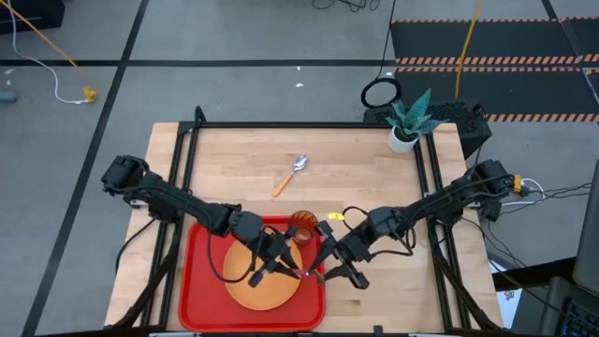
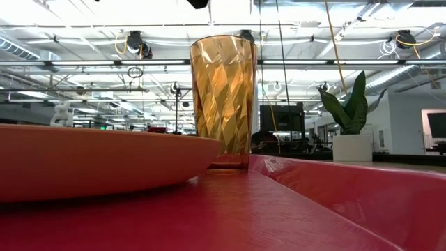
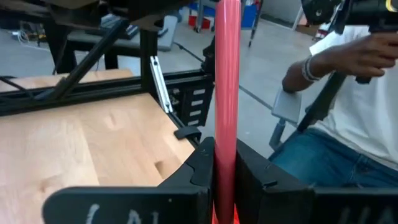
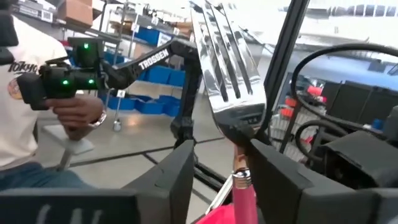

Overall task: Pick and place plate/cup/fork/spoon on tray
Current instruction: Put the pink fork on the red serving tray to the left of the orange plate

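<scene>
The red tray lies at the table's near edge with the orange plate on it. The amber cup stands upright on the tray behind the plate, as the low view also shows. The spoon lies on the bare wood farther back. Both grippers meet over the plate's right part. My left gripper is shut on the fork's pink-red handle. My right gripper is open, its fingers on either side of the fork's neck below the silver tines. My left gripper pinches the fork's pink-red handle between its two fingers. It comes in about level from the table's left. The fork is lifted clear above the plate, and its tine end reaches over to my right gripper.
A small white pot with a green plant stands at the far right corner. Black frame rails run along the table's far and side edges. A person in a white shirt sits at the table's near side, holding a device.
</scene>
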Robot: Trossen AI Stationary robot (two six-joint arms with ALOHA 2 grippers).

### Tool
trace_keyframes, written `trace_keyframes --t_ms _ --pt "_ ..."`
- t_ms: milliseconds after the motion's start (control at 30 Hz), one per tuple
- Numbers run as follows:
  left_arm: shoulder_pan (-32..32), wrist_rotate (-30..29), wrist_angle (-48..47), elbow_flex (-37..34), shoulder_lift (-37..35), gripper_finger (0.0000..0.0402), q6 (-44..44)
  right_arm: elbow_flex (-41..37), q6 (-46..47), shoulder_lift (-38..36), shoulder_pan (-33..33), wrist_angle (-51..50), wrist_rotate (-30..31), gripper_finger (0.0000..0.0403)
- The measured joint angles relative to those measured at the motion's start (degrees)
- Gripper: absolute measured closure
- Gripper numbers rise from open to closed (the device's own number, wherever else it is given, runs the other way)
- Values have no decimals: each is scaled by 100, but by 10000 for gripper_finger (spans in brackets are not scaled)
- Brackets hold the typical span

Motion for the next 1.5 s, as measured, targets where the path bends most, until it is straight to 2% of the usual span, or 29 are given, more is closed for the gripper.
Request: trace_keyframes --t_ms 500,633,800,900,1133,1300,1500 --pt "29 20 -27 0 0 373 57 0 66 232 -28 445 -10 367" --pt "60 24 -7 0 0 370 94 0 80 232 -28 430 -21 360" --pt "63 52 3 -2 0 370 52 1 158 232 -17 443 -20 316" --pt "70 83 37 -2 0 372 73 125 168 312 -13 434 -28 302" --pt "62 238 12 -13 0 368 71 771 226 1043 31 409 -159 330" --pt "6 306 64 -7 0 368 -19 835 288 961 -26 211 -231 353" --pt "2 323 37 -2 0 367 -80 835 184 873 -23 37 -268 358"
